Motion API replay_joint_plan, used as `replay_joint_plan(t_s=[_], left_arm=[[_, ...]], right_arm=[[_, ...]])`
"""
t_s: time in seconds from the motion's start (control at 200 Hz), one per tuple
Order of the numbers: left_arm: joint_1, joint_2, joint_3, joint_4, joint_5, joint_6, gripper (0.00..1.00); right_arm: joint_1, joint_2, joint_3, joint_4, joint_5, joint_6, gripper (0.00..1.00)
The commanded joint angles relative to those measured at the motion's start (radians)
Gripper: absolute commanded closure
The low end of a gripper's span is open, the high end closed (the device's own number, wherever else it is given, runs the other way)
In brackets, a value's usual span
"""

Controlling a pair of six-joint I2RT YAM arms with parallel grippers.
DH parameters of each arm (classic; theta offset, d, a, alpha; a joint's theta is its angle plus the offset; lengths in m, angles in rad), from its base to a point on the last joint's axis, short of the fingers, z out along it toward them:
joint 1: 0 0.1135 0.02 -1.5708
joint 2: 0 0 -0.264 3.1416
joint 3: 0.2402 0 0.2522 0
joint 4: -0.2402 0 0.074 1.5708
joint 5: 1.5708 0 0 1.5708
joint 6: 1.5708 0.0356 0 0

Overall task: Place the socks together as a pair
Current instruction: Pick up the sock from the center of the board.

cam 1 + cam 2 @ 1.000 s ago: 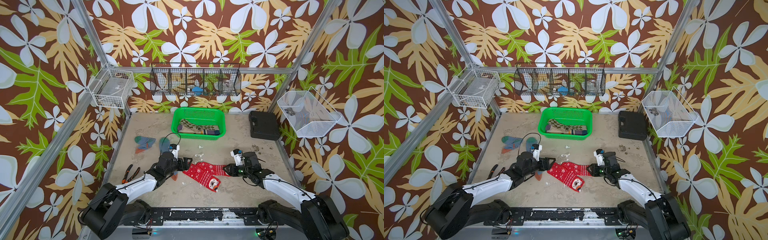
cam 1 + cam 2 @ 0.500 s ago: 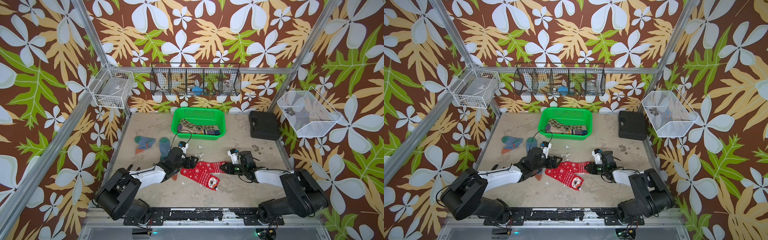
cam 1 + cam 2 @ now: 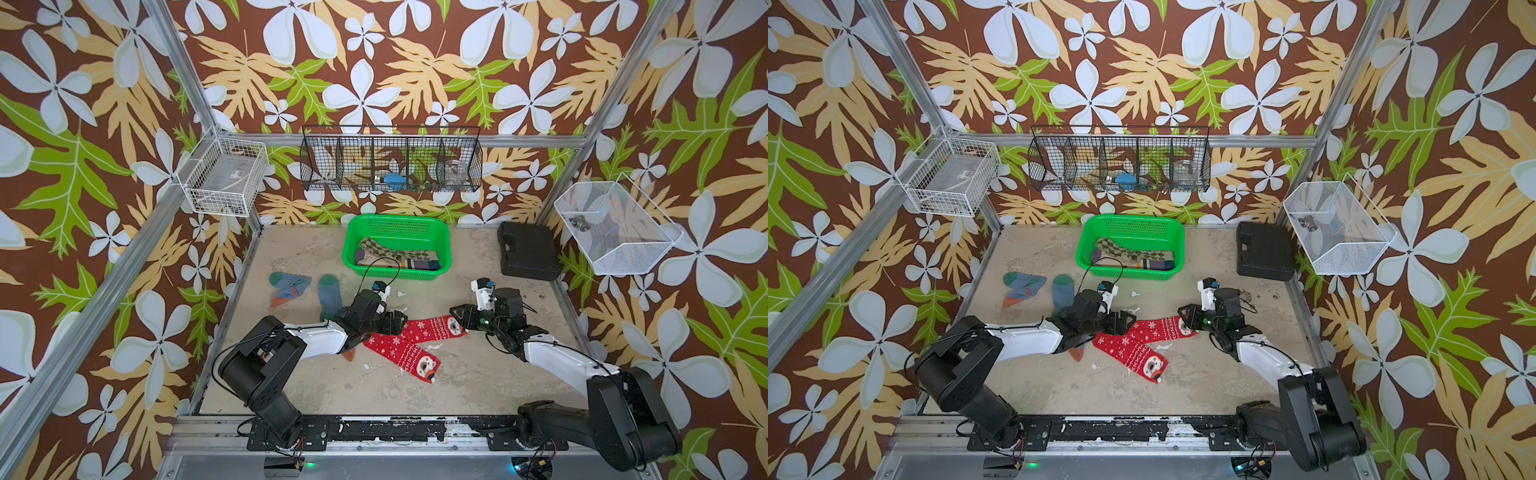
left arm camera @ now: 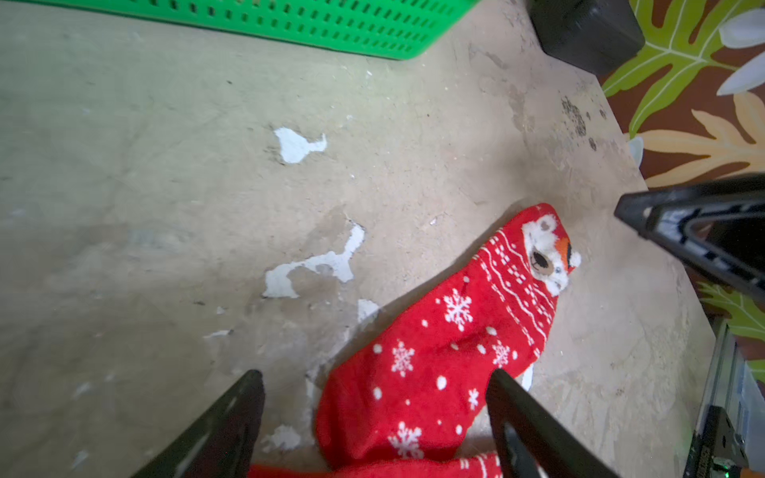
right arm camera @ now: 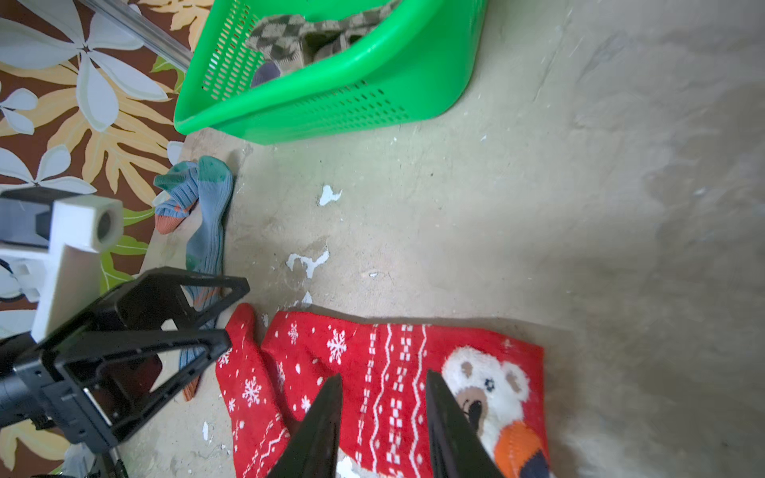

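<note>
Being straddled by the wide-open left gripper (image 3: 397,322), the red snowflake socks (image 3: 405,353) are lying cuffs-together on the table (image 3: 332,395). One sock's long axis is being directed toward the nearer right gripper (image 3: 456,319), jaws slightly parted, empty.

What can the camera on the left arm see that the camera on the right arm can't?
Only the left wrist view shows the black case near the table's corner. Only the right wrist view shows the two blue-grey socks with green toes, and the checked socks lying inside the green basket. Both views show that basket, the red snowflake socks and the worn table.
</note>
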State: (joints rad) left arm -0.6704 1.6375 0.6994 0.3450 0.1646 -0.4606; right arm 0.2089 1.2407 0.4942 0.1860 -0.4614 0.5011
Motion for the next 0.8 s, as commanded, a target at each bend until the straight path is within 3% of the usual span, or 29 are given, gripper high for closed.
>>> replay_joint_plan(t_s=[0.0, 0.235, 0.651, 0.711, 0.796], left_arm=[[-0.021, 0.023, 0.023, -0.068, -0.044, 0.028, 0.14], [-0.022, 0.046, 0.041, -0.177, -0.151, 0.062, 0.23], [-0.066, 0.123, 0.080, -0.151, -0.070, 0.053, 0.75], [-0.065, 0.126, 0.074, -0.141, -0.071, 0.048, 0.84], [-0.065, 0.120, 0.065, -0.130, -0.081, 0.043, 0.90]], right_arm=[[-0.018, -0.029, -0.002, -0.097, 0.071, -0.046, 0.63], [-0.085, -0.026, -0.046, -0.079, 0.054, -0.049, 0.60], [-0.056, 0.113, -0.039, -0.076, 0.090, -0.070, 0.52], [-0.038, 0.150, -0.023, -0.077, 0.089, -0.075, 0.52], [-0.025, 0.200, -0.007, -0.061, 0.052, -0.077, 0.57]])
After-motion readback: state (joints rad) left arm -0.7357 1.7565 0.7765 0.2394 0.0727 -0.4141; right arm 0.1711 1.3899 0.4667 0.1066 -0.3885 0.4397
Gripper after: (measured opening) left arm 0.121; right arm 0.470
